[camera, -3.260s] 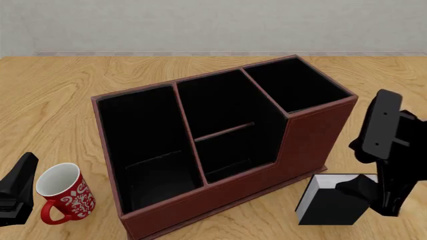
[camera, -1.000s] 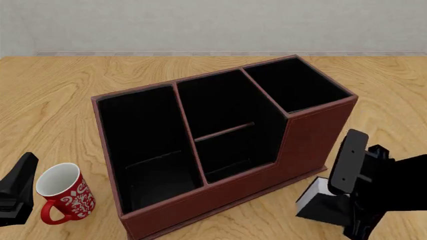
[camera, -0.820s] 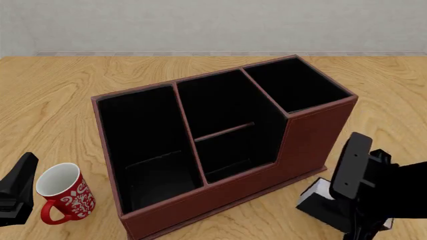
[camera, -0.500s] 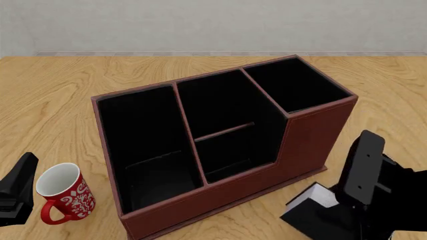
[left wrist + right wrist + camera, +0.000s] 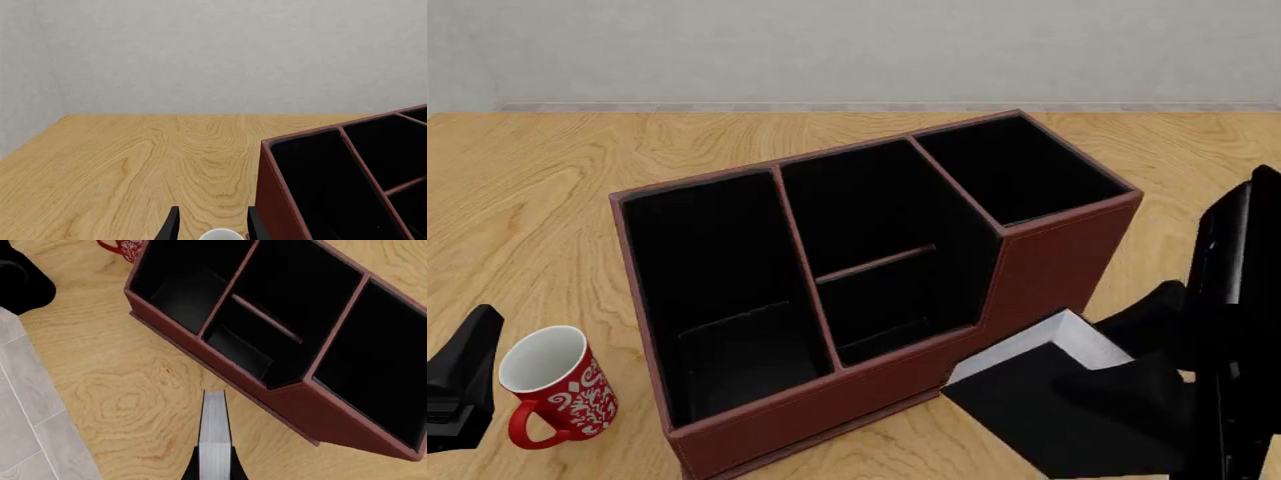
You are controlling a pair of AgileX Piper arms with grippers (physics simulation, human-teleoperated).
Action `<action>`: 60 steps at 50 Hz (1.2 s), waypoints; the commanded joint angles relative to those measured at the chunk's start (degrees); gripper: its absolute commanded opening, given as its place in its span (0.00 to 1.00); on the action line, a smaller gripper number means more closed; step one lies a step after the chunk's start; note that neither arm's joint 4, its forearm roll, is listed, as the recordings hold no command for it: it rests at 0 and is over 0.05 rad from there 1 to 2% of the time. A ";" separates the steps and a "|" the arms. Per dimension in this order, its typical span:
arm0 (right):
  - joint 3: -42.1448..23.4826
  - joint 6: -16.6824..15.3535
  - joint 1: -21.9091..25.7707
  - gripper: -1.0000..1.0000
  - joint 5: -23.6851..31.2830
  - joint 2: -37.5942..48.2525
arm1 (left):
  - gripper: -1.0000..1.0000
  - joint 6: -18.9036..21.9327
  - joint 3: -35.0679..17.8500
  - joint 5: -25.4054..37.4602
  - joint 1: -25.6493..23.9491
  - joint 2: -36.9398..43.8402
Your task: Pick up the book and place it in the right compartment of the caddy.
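Now right fingers (image 5: 215, 466) clamp the book (image 5: 1054, 395) tilted beside the caddy (image 5: 1054, 270) front.

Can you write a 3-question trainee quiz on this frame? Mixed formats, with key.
1. True or false: the book already sits inside the caddy.
2. Which gripper holds the book? A) left B) right C) neither
3. Fill in: the red mug stands on the table near the ___ gripper.

Key
1. False. The book is outside the caddy, in front of its right end; the right compartment shows only its black lining.
2. B. In the right wrist view the fingers sit either side of the book's covers, white page edges facing the camera.
3. left
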 commanded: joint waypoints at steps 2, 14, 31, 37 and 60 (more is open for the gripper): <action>-6.90 3.56 3.69 0.00 1.08 -0.87 | 1.00 0.00 0.00 0.00 0.00 0.00; -16.04 3.99 3.63 0.00 0.46 -0.01 | 1.00 0.00 0.00 0.00 0.00 0.00; -29.00 2.97 1.25 0.00 0.94 2.19 | 1.00 0.00 0.00 0.00 0.00 0.00; -30.75 2.61 0.29 0.00 1.14 2.54 | 1.00 0.00 0.00 0.00 0.00 0.00; -40.52 -2.42 -10.78 0.00 2.53 8.07 | 1.00 0.00 0.00 0.00 0.00 0.00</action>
